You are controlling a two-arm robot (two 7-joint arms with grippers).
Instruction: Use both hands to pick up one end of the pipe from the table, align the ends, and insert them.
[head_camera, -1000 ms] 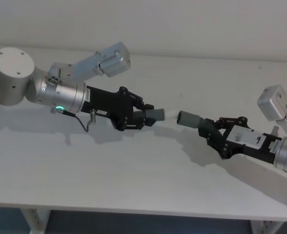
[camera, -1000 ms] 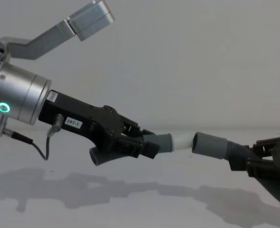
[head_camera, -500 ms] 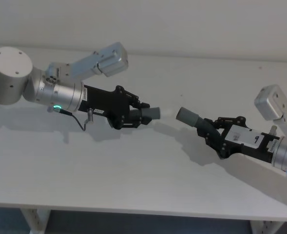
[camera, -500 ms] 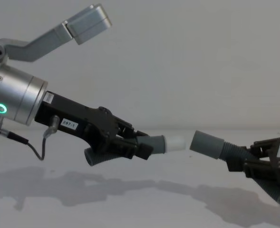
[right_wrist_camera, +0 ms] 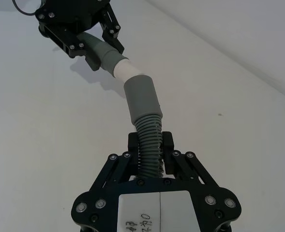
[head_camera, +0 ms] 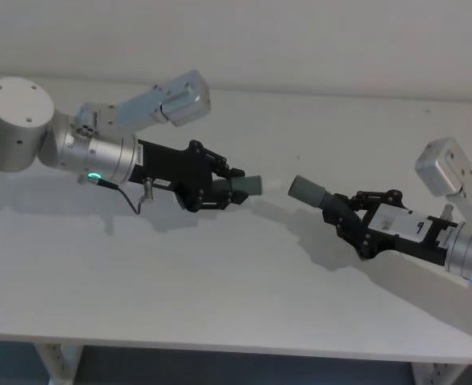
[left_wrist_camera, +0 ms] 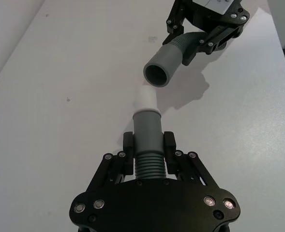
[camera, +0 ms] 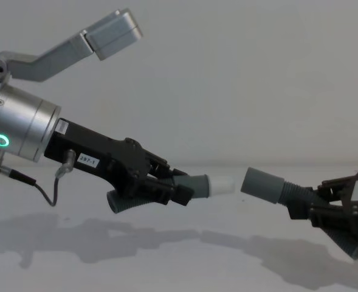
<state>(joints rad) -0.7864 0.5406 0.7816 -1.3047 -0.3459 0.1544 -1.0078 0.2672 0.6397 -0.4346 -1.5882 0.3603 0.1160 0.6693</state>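
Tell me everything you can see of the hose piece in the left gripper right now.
The left hose piece is dark grey, rubbery-looking, with a ribbed middle and a smooth cuff ending in a white tip. The left gripper is shut on the smooth cuff, where it meets the ribs, holding it off the table. The tip points at the open mouth of the wider cuff of the right gripper's piece, with a small gap between; they do not touch.

— What carries the work here?
— A plain matte white-grey flat table (head_camera: 219,297), front edge towards the robot, pale wall behind.
— What lies on it?
— Only soft grey shadows fall across its top; both hose pieces are held above it.
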